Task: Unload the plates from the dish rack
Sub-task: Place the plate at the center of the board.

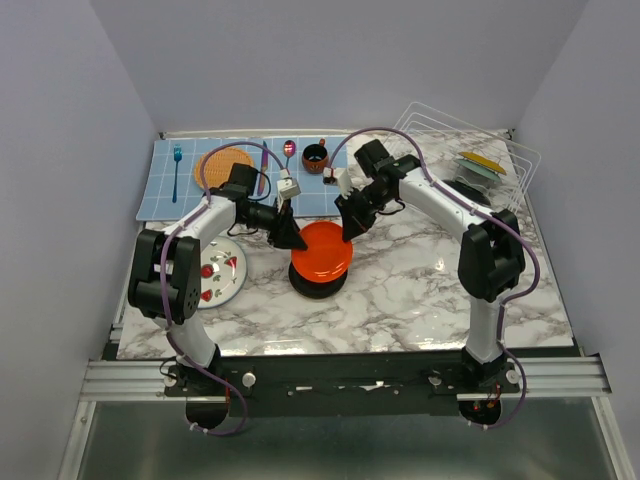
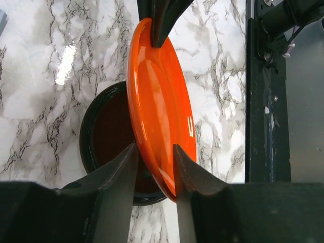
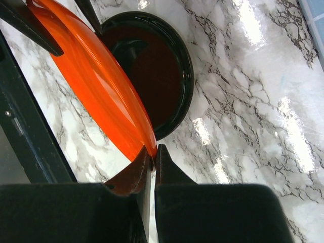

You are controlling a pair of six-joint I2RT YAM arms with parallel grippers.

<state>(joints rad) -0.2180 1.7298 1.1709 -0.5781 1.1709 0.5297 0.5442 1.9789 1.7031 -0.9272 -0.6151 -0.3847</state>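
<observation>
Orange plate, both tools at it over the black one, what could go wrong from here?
1. The orange plate is held only at one rim edge by the right tool, with the left tool still closing on the opposite edge; if the right tool lets go too soon, it may swing or slip.
2. It hangs right above the black plate; a drop could chip both.

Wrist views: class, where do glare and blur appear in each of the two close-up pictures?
Left wrist view: a white glare patch on the marble table, small highlights on the orange plate, and the left fingers soft and out of focus. Right wrist view: several bright glare patches on the table, a sheen on the black plate, and the right fingers dark and blurred.
</observation>
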